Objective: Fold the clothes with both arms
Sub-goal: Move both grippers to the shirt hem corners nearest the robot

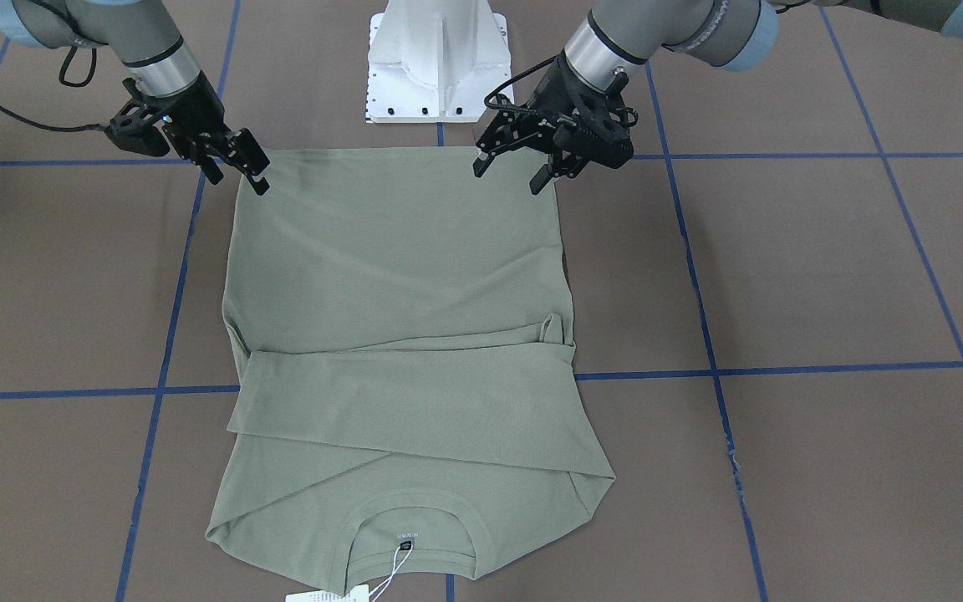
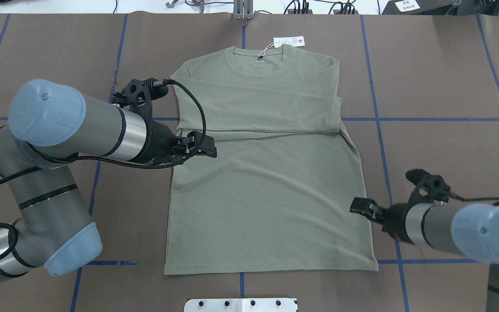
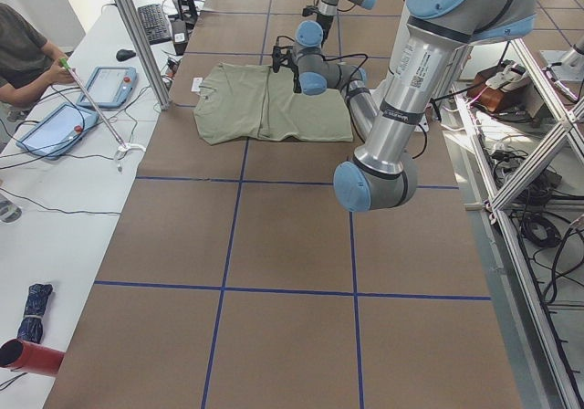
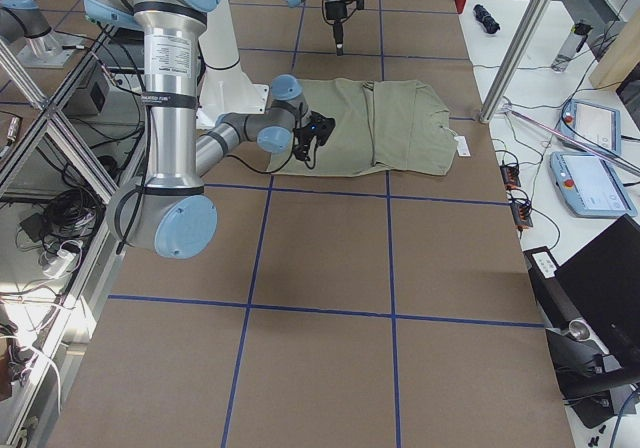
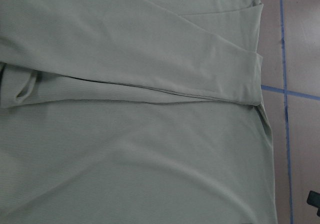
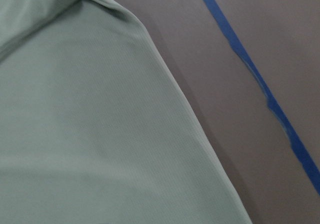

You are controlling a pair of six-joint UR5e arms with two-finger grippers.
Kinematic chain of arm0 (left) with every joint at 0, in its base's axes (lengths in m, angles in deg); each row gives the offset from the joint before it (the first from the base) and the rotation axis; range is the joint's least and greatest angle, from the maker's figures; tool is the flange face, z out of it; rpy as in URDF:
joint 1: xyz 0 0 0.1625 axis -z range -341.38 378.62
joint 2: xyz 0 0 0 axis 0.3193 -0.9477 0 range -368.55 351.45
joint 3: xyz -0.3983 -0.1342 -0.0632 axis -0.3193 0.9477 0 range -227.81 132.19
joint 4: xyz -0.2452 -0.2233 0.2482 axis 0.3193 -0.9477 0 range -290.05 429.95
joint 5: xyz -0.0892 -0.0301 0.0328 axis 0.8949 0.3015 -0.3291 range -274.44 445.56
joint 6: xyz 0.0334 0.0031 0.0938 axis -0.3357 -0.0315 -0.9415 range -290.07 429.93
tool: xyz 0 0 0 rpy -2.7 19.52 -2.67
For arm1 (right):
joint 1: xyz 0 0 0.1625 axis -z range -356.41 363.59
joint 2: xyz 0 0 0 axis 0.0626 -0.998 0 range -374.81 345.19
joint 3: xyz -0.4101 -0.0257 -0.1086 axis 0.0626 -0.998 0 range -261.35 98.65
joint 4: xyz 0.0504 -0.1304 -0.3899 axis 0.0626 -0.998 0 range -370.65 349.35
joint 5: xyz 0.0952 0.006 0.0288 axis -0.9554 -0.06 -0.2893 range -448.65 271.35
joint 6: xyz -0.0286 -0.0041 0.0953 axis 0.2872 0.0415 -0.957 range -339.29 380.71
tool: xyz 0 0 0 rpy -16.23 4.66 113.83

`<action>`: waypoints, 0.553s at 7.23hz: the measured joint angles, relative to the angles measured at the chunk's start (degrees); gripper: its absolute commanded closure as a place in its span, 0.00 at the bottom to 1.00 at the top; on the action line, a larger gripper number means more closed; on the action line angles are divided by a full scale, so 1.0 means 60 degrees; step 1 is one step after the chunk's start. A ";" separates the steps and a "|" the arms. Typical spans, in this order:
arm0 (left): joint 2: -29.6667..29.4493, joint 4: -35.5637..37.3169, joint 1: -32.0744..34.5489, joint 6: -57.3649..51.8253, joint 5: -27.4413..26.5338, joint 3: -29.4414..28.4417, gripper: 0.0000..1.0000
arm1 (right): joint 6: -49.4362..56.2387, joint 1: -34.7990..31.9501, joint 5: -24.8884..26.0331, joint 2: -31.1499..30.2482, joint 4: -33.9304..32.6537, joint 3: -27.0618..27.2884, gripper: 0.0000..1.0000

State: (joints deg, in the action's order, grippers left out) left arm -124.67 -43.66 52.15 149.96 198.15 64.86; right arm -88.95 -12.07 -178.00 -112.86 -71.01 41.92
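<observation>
Overhead exterior shows a brown bench (image 2: pixel 448 65) with blue tape lines (image 2: pixel 427 119) in big squares. A person (image 3: pixel 23 53) sits at a white side bench (image 3: pixel 55 181). The green shirt (image 2: pixel 267 195) lies flat mid-bench, sleeves folded across, neck away from the robot. Its white tag (image 2: pixel 289 41) with a red mark has words too small to read. Left arm (image 2: pixel 102 125) and right arm (image 2: pixel 440 225) reach its sides, jaws apart, holding nothing.

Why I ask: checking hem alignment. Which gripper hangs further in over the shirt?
The left gripper: in the front view it hangs wholly over the shirt's hem; the right gripper straddles the hem's corner.
</observation>
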 measured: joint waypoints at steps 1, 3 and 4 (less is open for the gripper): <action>0.0107 0.0033 -0.0040 0.0016 -0.0030 0.0041 0.08 | -0.0965 0.0860 0.0667 -0.0408 -0.0002 0.0146 0.05; 0.0169 0.0063 -0.0166 0.0244 -0.0075 0.0047 0.08 | -0.2151 0.1781 0.1384 -0.0823 0.0006 0.0179 0.07; 0.0173 0.0066 -0.0208 0.0354 -0.0083 0.0046 0.08 | -0.2474 0.1960 0.1486 -0.0884 0.0009 0.0148 0.08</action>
State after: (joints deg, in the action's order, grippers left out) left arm -123.63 -43.26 50.90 152.08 197.65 65.14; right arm -103.80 -0.31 -169.09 -118.17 -70.96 42.81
